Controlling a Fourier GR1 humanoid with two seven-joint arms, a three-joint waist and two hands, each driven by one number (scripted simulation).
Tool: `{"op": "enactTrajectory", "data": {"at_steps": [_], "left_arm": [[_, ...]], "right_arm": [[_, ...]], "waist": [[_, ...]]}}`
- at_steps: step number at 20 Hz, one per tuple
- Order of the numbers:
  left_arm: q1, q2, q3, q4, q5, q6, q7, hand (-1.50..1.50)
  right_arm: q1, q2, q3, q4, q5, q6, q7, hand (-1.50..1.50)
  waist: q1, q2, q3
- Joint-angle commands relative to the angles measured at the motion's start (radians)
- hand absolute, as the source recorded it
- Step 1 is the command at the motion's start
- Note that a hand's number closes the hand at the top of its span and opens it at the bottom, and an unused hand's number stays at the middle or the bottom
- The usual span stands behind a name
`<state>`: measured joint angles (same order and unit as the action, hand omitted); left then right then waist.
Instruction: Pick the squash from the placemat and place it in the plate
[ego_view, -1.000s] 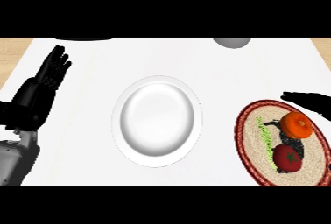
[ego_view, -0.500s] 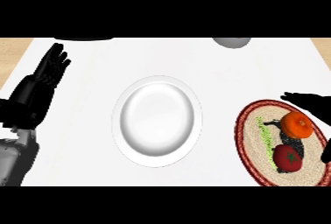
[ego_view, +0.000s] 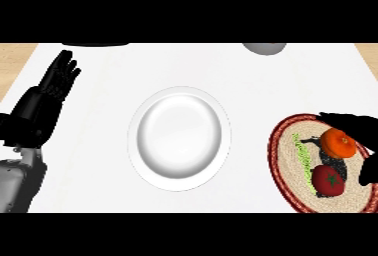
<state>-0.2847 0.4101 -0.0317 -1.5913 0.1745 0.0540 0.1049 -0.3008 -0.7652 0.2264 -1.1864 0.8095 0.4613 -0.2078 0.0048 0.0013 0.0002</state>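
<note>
Right hand partly cut off, over squash.

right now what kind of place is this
Likely a kitchen or dining counter: a white plate sits mid-surface, and a woven placemat at the right holds an orange squash and a red vegetable.

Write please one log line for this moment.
right hand: open over placemat | squash: on placemat | plate: bare | left hand: resting
</note>
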Motion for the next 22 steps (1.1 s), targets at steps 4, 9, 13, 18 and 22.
{"op": "enactTrajectory", "data": {"at_steps": [4, 9, 13, 18, 22], "left_arm": [[0.058, -0.069, 0.000, -0.011, -0.060, -0.003, -0.049, 0.00], [-0.051, -0.050, 0.054, 0.051, -0.057, -0.048, 0.006, 0.00], [0.005, -0.036, 0.066, -0.005, -0.032, -0.052, 0.008, 0.00], [0.045, -0.072, 0.044, -0.059, -0.063, -0.038, 0.013, 0.00], [0.001, -0.066, 0.068, 0.009, -0.072, -0.040, -0.009, 0.00]], "right_arm": [[-0.064, 0.097, -0.007, 0.192, 0.124, -0.062, -0.031, -1.50], [-0.079, 0.123, 0.000, 0.212, 0.214, -0.098, -0.035, -1.50], [-0.061, 0.174, -0.071, 0.237, 0.147, -0.325, -0.147, 1.50], [-0.104, 0.165, -0.130, 0.238, 0.168, -0.391, -0.139, 1.50], [-0.046, 0.154, -0.211, 0.262, 0.168, -0.428, 0.015, 1.50]], "waist": [[0.003, 0.000, 0.000], [-0.003, 0.000, 0.000], [-0.001, 0.000, 0.001], [0.003, -0.002, 0.000], [-0.008, -0.001, 0.000]]}}
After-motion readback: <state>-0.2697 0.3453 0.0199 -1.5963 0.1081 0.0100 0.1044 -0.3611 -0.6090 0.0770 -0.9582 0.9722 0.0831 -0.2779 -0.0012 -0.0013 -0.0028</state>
